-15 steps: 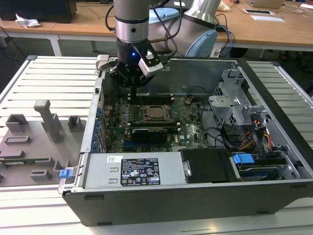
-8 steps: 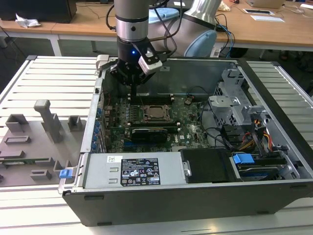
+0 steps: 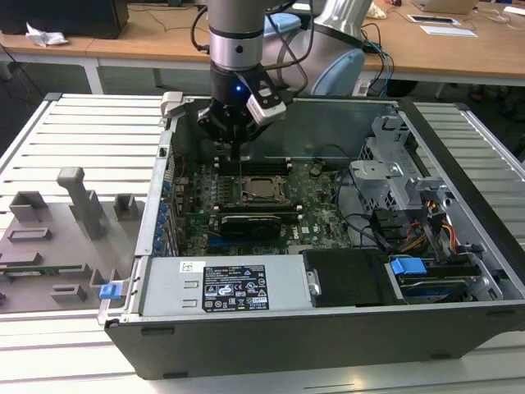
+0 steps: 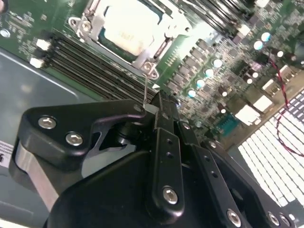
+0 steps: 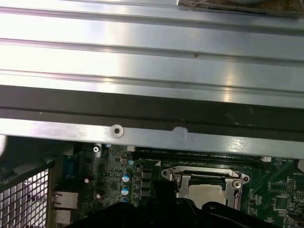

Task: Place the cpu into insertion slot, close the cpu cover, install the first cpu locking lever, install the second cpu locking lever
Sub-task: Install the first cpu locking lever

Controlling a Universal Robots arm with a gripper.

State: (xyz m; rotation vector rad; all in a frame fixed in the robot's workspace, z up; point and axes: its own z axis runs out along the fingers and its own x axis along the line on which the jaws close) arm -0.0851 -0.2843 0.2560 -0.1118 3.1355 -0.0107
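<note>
Cpu (image 4: 126, 26) lies just beyond tool (image 4: 154, 107), which is closed beside thin locking lever (image 4: 144, 88).

Silver-grey sq cpu (image 4: 126, 26) sits flat in insertion slot (image 4: 105, 43), just past gripper (image 4: 154, 103) tips. Silvery cpu cover (image 4: 167, 26) lies down flat around chip's edges.

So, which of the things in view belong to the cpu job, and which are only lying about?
Belong to the job:
- cpu, seated in the insertion slot
- cpu cover, lying down around the cpu
- locking lever, beside the gripper

Only lying about:
- memory slots
- graphics card
- power supply
- grey holders at the exterior view's left
</note>
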